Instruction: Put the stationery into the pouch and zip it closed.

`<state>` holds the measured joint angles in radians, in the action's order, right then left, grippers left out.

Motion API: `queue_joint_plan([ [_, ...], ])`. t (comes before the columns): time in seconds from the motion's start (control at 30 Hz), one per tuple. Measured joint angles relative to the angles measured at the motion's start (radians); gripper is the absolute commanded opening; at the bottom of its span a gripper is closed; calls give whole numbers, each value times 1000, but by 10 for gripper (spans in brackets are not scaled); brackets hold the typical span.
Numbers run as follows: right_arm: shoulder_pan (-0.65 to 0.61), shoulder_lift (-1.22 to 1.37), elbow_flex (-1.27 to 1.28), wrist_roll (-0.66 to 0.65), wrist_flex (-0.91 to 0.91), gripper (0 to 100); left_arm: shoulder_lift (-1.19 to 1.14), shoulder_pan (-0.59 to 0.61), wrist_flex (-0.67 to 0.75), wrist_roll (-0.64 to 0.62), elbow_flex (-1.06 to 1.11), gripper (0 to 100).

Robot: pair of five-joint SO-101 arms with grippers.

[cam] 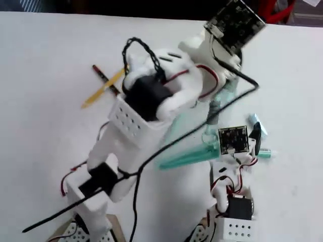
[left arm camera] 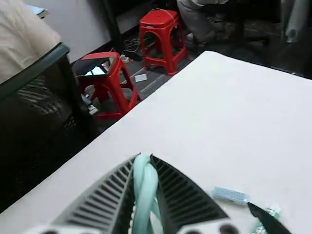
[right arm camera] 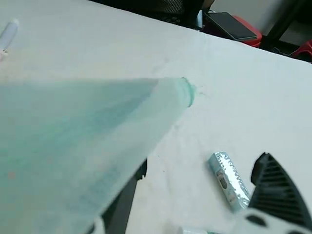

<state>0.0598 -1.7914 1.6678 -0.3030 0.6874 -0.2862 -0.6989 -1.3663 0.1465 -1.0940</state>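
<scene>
While my left gripper (left arm camera: 144,161) was clamped on a twisted edge of the teal pouch (left arm camera: 144,192), lifting it off the tabletop, my right gripper (right arm camera: 202,170) stood open beneath it, beside a small wrapped eraser (right arm camera: 228,179). Two pencils (cam: 103,83) lay crossed, toward the tabletop's far left corner. I judged that the thin fold might slip, or the collapsed mouth might block anything dropped in.

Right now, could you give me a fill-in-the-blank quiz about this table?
The left arm's fingers are shut on the teal ____.
The pencil crossing the dark red pencil is ____.
The small wrapped piece lies on the ____.
Both stools are ____.
Missing words: pouch; yellow; table; red.
</scene>
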Motion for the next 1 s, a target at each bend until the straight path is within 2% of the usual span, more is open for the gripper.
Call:
queue_joint_plan([
  [0.27, 6, 0, 0, 0, -2, 337, -129, 281, 0, -74, -2, 23],
  [0.4, 5, 0, -11, 18, -2, 337, -209, 367, -40, -103, -8, 23],
  [0.6, 75, 0, -103, 152, 74, 337, -316, 373, -98, -110, -8, 23],
  [0.77, 89, 0, -126, 164, 104, 337, -408, 333, -149, -138, -8, 23],
  [0.87, 83, 0, -132, 103, 126, 337, -413, 311, -201, -152, -8, 23],
  [1.0, -12, 0, -144, 11, 175, 337, -393, 310, -301, -152, -75, 23],
])
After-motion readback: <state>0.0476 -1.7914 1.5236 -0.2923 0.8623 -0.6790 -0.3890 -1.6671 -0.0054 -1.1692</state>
